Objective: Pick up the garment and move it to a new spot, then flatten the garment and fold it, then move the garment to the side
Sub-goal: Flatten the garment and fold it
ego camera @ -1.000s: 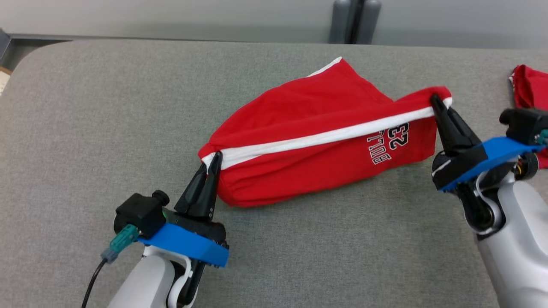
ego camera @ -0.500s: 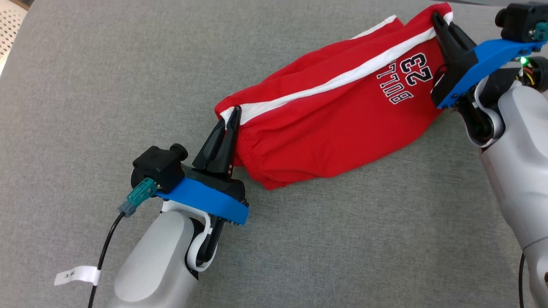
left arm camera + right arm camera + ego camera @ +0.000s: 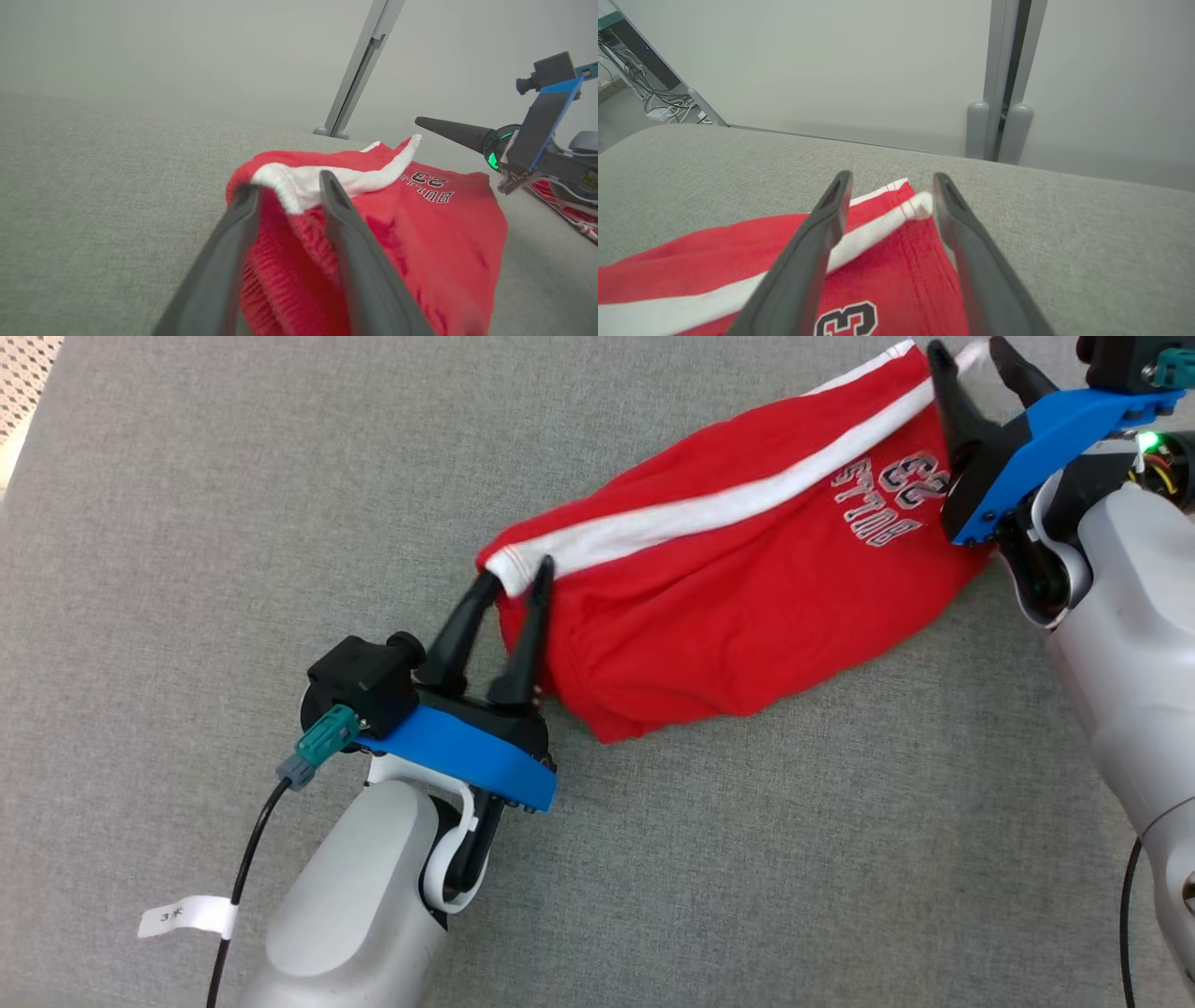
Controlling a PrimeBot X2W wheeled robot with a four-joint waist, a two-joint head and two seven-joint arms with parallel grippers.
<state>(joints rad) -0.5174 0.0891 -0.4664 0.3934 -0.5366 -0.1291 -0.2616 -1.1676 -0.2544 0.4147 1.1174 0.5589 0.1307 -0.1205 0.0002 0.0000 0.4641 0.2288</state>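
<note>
Having pinched both ends of the shorts (image 3: 728, 579) a moment earlier, left tool (image 3: 516, 574) and right tool (image 3: 966, 350) stood spread, releasing them; shorts lay rumpled on the surface (image 3: 187, 523), flattening apparently next.

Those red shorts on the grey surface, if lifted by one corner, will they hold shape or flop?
Probably flop: the red shorts lie bunched and creased, so a lifted corner would likely drape. They look light, being thin fabric. Pushed across the textured grey surface, they would likely wrinkle rather than slide.
</note>
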